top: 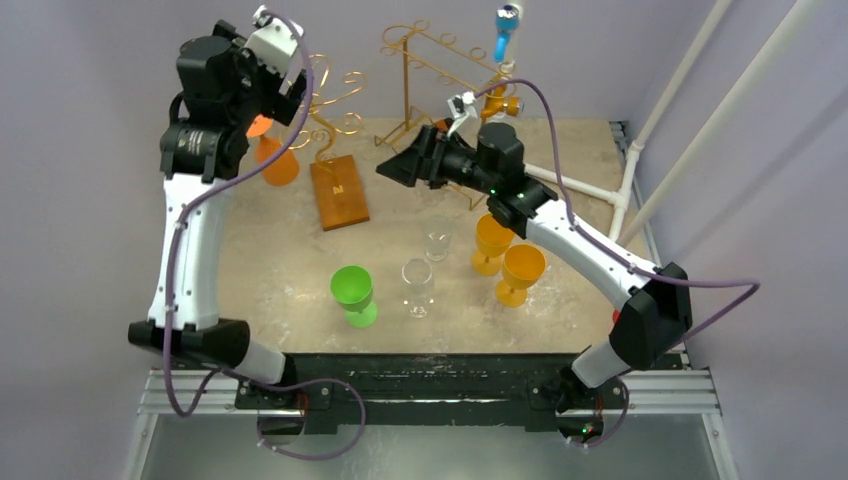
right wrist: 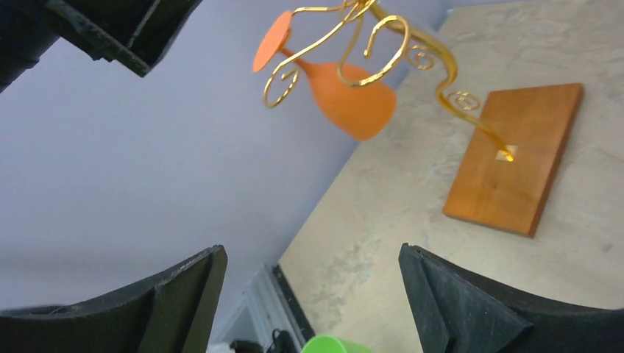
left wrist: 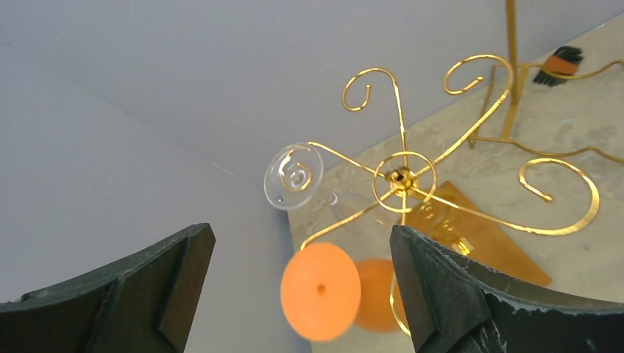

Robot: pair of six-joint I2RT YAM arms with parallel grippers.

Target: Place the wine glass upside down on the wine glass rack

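On rack [left wrist: 401, 176], inverted orange glass [left wrist: 321, 290]

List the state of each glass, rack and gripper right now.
left gripper: open, empty
right gripper: open, empty
spiral rack: upright on wooden base
orange glass: hanging upside down on spiral rack
hung clear glass: upside down on same rack
green glass: upright on table
near clear glass: upright on table
far clear glass: upright on table
near yellow glass: upright on table
far yellow glass: upright on table
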